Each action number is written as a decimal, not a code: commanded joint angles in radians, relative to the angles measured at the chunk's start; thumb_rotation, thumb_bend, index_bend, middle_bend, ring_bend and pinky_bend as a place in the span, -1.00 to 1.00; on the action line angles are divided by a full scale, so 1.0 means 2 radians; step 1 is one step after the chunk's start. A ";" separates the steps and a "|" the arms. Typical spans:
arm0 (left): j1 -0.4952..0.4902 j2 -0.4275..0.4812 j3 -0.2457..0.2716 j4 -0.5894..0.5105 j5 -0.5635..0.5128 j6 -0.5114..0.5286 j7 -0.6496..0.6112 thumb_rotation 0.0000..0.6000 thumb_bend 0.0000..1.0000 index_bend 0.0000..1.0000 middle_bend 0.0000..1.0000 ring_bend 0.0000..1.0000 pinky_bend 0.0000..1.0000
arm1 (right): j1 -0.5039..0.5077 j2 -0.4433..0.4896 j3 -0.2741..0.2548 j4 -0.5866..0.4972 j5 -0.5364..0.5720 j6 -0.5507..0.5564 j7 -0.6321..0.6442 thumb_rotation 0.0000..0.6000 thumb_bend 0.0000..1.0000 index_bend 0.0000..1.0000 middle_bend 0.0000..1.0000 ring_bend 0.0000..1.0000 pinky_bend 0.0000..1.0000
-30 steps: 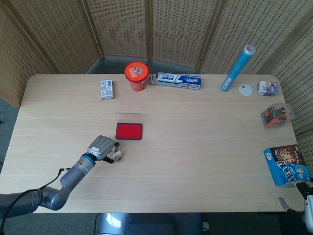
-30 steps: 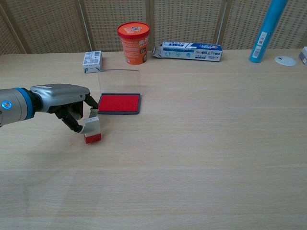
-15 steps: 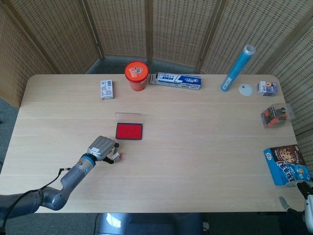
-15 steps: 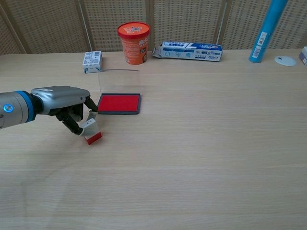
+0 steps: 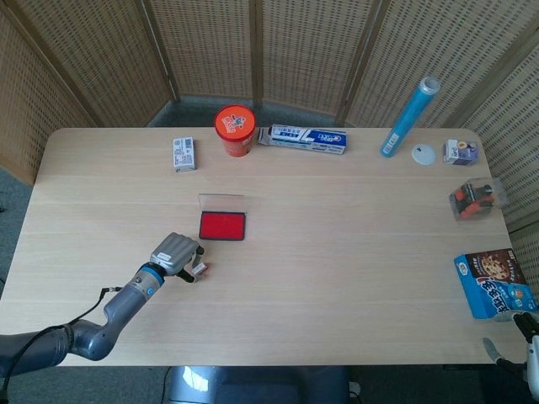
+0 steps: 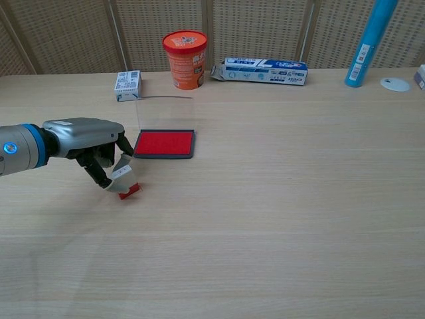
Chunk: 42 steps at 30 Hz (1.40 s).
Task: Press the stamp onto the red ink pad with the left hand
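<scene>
Left hand [image 6: 89,145] pinching tilted stamp [image 6: 123,181] down at tabletop [image 6: 279,199], red ink pad [image 6: 165,143] just beyond the fingertips. Best to level the stamp first, then lower squarely onto the pad.

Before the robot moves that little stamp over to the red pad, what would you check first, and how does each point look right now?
1. Left hand holds the stamp: ok.
2. Stamp upright, face down: not ok, it is tilted.
3. Stamp clear of the table: cannot tell.
4. Ink pad lid open, red surface exposed: ok.
5. Path from stamp to pad free of objects: ok.
6. Right hand out of the way at the table's edge: ok.
</scene>
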 commanded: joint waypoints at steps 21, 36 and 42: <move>0.011 0.025 -0.002 -0.010 0.009 -0.002 -0.011 0.66 -0.71 0.31 1.00 1.00 1.00 | 0.000 0.001 0.001 -0.008 -0.002 0.001 -0.009 0.97 -0.53 -0.11 -0.11 -0.28 -0.70; 0.034 0.081 0.008 -0.061 0.011 0.021 -0.010 0.62 -0.77 -0.17 1.00 1.00 1.00 | -0.001 0.002 0.000 -0.008 -0.007 0.005 -0.007 0.97 -0.53 -0.11 -0.10 -0.28 -0.70; 0.064 0.132 0.017 -0.118 0.035 0.060 -0.026 0.58 -0.82 -0.46 1.00 1.00 0.99 | 0.001 0.006 -0.001 -0.012 -0.012 0.007 -0.010 0.97 -0.53 -0.11 -0.10 -0.28 -0.70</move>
